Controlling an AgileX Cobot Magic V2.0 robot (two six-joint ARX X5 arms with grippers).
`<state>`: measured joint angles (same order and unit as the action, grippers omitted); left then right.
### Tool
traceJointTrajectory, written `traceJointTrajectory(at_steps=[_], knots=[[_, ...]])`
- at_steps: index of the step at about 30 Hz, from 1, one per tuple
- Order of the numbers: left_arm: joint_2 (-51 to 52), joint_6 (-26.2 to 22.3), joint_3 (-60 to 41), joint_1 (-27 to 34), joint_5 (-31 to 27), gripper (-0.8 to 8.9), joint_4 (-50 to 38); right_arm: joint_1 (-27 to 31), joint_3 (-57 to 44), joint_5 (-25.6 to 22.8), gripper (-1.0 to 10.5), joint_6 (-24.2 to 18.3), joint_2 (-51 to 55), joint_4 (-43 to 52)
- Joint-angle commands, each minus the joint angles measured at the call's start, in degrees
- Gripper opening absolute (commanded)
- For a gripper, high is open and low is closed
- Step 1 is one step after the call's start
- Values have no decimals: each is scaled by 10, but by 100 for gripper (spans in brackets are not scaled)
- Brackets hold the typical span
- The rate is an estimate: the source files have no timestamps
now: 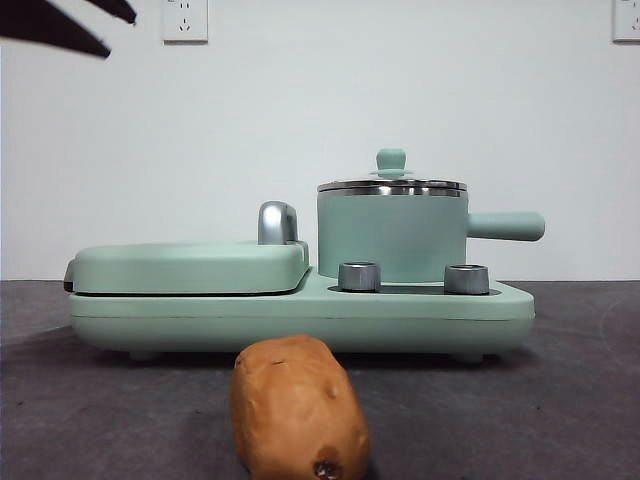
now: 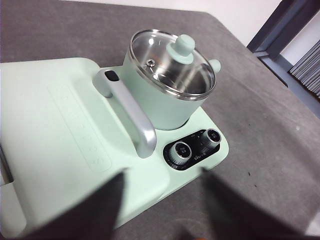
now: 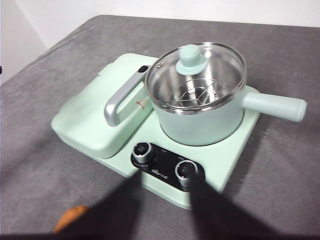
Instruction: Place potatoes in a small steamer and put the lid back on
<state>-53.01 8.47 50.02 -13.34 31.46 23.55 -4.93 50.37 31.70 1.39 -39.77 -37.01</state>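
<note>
The orange-brown potato (image 1: 300, 405) lies on the dark table in front of the cooker, dark spot toward the camera; its end shows in the right wrist view (image 3: 70, 218). The small steamer (image 1: 392, 238) stands on the cooker's right side with its handle pointing right. The glass lid (image 1: 392, 186) sits closed on it. The steamer (image 2: 160, 102) and lid (image 2: 172, 62) show in the left wrist view, and the steamer (image 3: 200, 122) and lid (image 3: 197, 75) in the right wrist view. My left gripper (image 2: 165, 210) is open and empty, high over the cooker's griddle side. My right gripper (image 3: 162, 215) is open and empty, above the table in front of the cooker.
A flat mint-green griddle (image 1: 190, 266) with a chrome handle (image 1: 277, 222) fills the cooker's left side. Two steel dials (image 1: 359, 276) sit on the cooker's front. Black jaw tips (image 1: 60, 25) show at the front view's top left corner. A wall stands behind.
</note>
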Motion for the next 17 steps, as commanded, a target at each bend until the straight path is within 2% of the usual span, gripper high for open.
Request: traceJointTrajectory(at_steps=[1,3,5,9,17], knots=[[-5,-9,9,-4,2,459,-9,-2,8,-3,410,-3,-2,9],[-5,-9,9,-6,2,480,-10,-2,8,-3,467,-1,-2,9],[-5,-9,9,-7,2,480,-13,-2,8,-2,468,3,-2,9],[-5,-4,9,-14,3,476,-15,-2,8,0,468,38,-2,10],[2,1,9,-21,14,476,18,-26,23,10,468,68,-42,7]])
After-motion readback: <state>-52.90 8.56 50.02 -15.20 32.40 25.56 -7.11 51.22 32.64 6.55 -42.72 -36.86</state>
